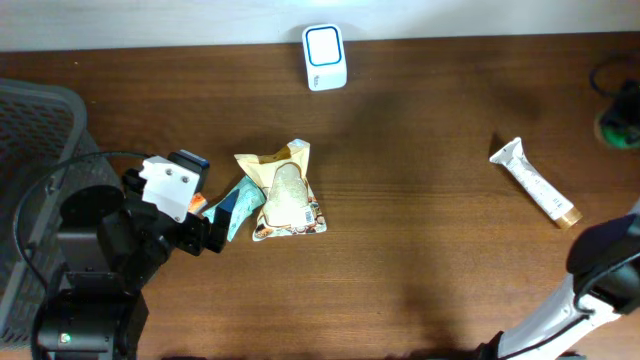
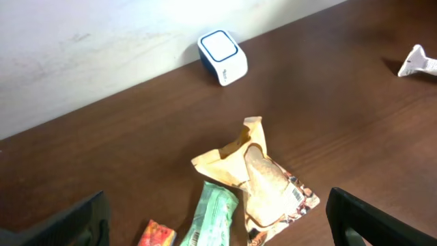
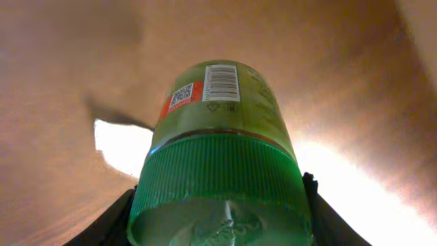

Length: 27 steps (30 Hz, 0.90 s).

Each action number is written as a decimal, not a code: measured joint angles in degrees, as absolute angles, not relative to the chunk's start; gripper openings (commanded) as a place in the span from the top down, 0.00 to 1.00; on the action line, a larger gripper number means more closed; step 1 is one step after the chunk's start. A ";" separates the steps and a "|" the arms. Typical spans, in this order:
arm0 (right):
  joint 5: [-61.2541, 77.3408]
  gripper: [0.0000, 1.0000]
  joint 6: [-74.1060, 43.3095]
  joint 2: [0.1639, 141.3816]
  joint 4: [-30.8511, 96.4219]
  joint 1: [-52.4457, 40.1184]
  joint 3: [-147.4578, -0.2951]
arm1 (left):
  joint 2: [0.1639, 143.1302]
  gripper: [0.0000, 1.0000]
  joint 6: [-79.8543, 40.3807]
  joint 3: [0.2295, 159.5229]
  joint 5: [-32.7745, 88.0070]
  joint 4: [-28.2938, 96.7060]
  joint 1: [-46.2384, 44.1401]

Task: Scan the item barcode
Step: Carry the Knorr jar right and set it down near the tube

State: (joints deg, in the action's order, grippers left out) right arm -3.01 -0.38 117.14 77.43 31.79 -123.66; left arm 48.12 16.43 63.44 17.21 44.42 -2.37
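Overhead. White scanner [image 1: 325, 57] with a blue-rimmed window at the far edge of the table [image 1: 420, 240]. Mid-table, a snack bag [image 1: 285, 192], with a teal packet [image 1: 238, 208] touching its left side. Just left of that packet, the left gripper [image 1: 204, 200], spread wide, nothing held. Grey basket [image 1: 40, 120] at the left edge. White tube [image 1: 535, 182] flat on the right, well apart from the bag. Right arm [image 1: 600, 270] partly in frame at lower right, its fingers not made out here. Green round object [image 1: 622, 122] cut off by the right edge; cannot tell what.

Left wrist. Dark fingers [image 2: 75, 225] at both lower corners, far apart and empty. Between them, the teal packet and snack bag, with a small red item [image 2: 153, 234] beside the packet. Scanner upright near the wall beyond.

Right wrist. The right gripper [image 3: 218, 212] clamped on the green lid [image 3: 218, 171] of a jar [image 3: 218, 116], one finger on each side. Barcode [image 3: 222, 82] on the label facing the lens, QR code [image 3: 181, 96] just beside it. Blurred brown tabletop behind.
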 measured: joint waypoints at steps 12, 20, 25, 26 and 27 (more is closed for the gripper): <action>2.17 0.10 -1.06 118.26 54.19 34.41 -97.62 | 48.12 0.01 16.43 63.44 17.45 44.36 -2.37; 5.02 0.01 -0.91 117.40 62.17 34.26 -103.57 | 48.12 0.01 16.43 63.44 17.47 44.38 -2.37; 22.63 0.02 14.06 104.09 64.93 23.59 -115.96 | 48.12 0.01 16.43 63.44 17.63 44.38 -2.37; 26.37 0.02 17.67 103.22 65.63 20.51 -116.14 | 48.12 0.01 16.43 63.44 17.63 44.38 -2.37; 30.74 0.02 22.46 103.22 66.06 16.23 -115.96 | 48.12 0.01 16.43 63.44 17.63 44.38 -2.37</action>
